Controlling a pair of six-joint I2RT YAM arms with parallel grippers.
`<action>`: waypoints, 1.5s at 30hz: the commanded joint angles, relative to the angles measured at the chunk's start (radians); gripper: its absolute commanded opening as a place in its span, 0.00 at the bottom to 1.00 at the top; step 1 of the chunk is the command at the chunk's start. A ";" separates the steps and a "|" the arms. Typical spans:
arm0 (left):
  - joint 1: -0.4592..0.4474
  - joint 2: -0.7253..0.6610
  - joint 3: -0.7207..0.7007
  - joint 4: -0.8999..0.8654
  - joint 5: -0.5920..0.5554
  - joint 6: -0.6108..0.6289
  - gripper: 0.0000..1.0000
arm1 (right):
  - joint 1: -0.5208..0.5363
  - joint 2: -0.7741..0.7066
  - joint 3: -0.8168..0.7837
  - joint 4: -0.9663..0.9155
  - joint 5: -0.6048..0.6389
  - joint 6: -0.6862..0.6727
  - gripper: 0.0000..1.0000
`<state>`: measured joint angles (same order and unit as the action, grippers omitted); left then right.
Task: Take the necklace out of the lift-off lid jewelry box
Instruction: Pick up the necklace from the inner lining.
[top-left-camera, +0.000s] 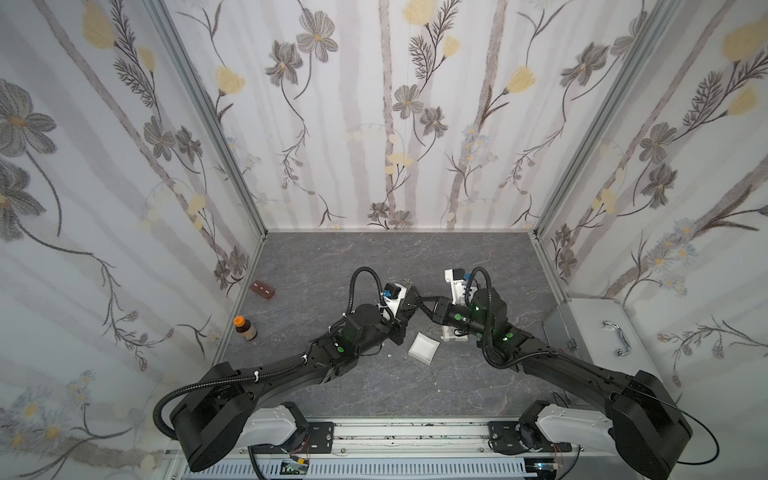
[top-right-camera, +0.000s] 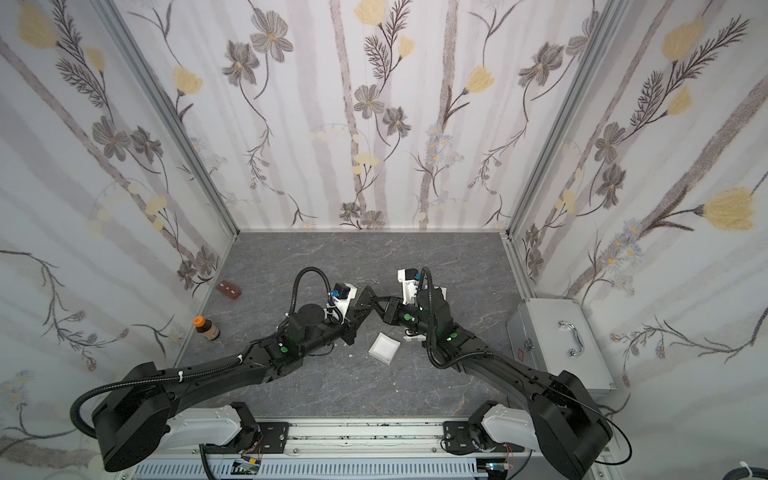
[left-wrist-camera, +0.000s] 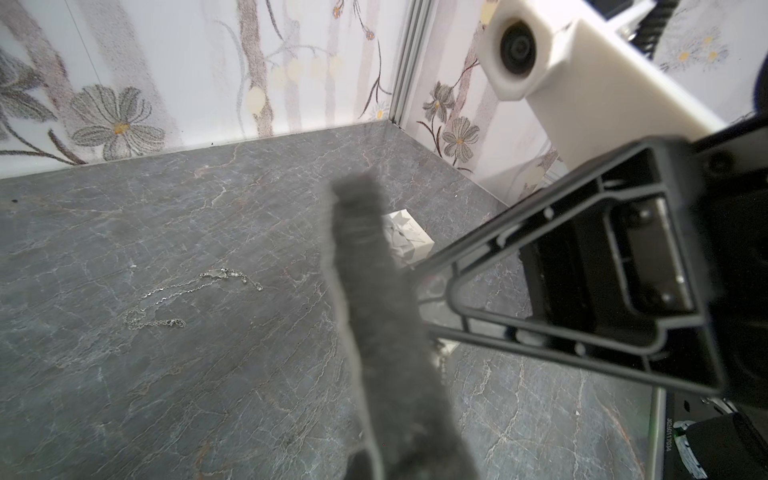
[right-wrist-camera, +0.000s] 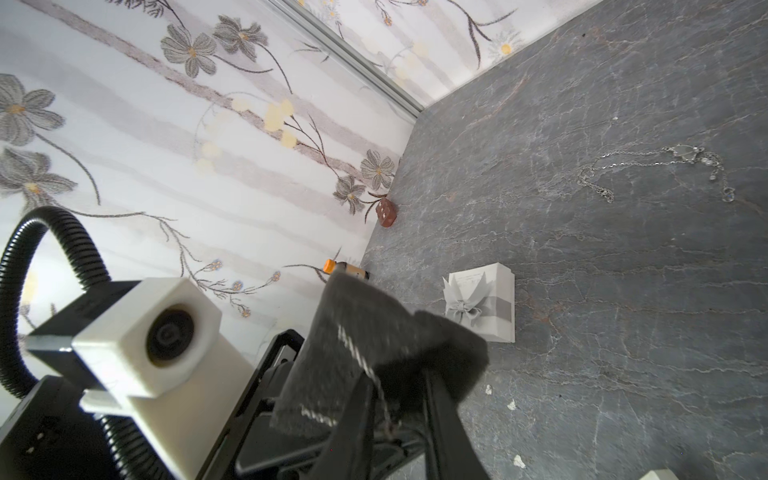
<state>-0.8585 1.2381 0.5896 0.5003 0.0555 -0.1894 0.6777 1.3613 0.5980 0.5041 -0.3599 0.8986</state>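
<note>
Surface: grey marble bench (top-left-camera: 374, 257), floral walls. Wrist views show plainly one thin silver chain necklace (left-wrist-camera: 191, 291), loose on bench, far of claws. Nearer lies the white square box base (top-left-camera: 424, 348), open. Pressed-together left claw (top-left-camera: 413, 300) pinches grey felt pad (left-wrist-camera: 374, 311); right claw (top-left-camera: 426, 305) spread unclear.

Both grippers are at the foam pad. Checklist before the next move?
1. Necklace out of the box: ok, it is still on the foam pad.
2. Left gripper shut on the foam pad: ok.
3. Right gripper off the pad: no.
4. Lid off: ok, it lies on the table apart from the necklace.
5. Necklace clear of both grippers: no.
</note>
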 joint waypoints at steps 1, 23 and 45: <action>0.002 -0.018 -0.006 0.044 -0.008 -0.004 0.00 | -0.008 -0.007 -0.021 0.148 -0.098 0.029 0.21; 0.018 -0.126 0.035 -0.168 0.267 0.068 0.00 | -0.070 -0.122 0.010 -0.119 -0.272 -0.284 0.27; 0.030 -0.102 0.080 -0.258 0.345 0.125 0.00 | -0.069 -0.191 0.023 -0.225 -0.328 -0.366 0.22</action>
<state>-0.8295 1.1294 0.6575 0.2527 0.4145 -0.0921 0.6075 1.1751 0.6132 0.2848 -0.6788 0.5522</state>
